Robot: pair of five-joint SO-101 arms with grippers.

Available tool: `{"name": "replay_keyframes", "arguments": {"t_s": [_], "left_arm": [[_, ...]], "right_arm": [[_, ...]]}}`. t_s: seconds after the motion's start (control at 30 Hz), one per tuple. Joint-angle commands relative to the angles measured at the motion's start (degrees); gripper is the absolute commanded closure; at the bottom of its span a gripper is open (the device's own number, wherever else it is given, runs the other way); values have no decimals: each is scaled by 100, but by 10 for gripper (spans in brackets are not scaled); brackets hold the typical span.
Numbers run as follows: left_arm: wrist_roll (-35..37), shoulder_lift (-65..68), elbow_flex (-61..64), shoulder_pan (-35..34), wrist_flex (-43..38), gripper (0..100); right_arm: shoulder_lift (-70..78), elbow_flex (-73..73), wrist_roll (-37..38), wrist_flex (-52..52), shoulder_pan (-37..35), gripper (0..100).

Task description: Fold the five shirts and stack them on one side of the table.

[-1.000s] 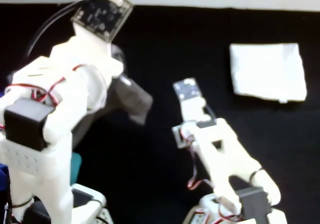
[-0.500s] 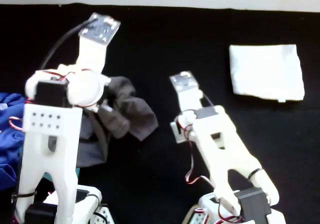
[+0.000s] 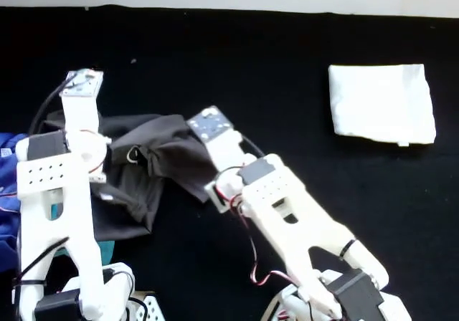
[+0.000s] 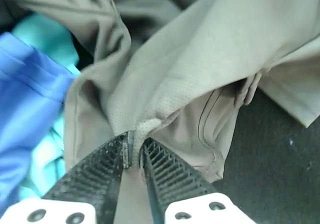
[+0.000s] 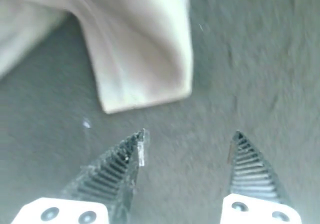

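Left wrist view: plain grey shirt (image 4: 210,59)

left arm (image 3: 54,199): white shell, rows of small holes (image 3: 46,170)
right arm (image 3: 301,217): white shell, red wires (image 3: 252,253)
fingers (image 5: 250,169): black, ribbed, white screwed bases

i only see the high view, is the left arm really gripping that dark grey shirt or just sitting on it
observer: gripping it. the left gripper has its jaws shut on a pinched fold of the crumpled dark grey shirt.
operator: and the right one, open or shut
observer: open. the right gripper has its jaws spread wide above the black table surface, with nothing between them.
operator: is it on the shirt yet
observer: no. a loose corner of the shirt lies just ahead of the jaw tips, close to one tip but apart from both.
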Motion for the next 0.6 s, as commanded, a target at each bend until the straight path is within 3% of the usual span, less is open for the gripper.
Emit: {"name": "replay_keyframes", "arguments": {"t_s": [0.0, 0.17, 0.57], "left_arm": [[-9, -101, 101, -75, -97, 990], [-9, -101, 92, -75, -97, 990], [-9, -145, 84, -75, -88, 990]], "right_arm": [[-154, -321, -105, -391, -277, 743], [-154, -277, -730, -936, -409, 743], [1974, -1024, -756, -989, -673, 743]]}}
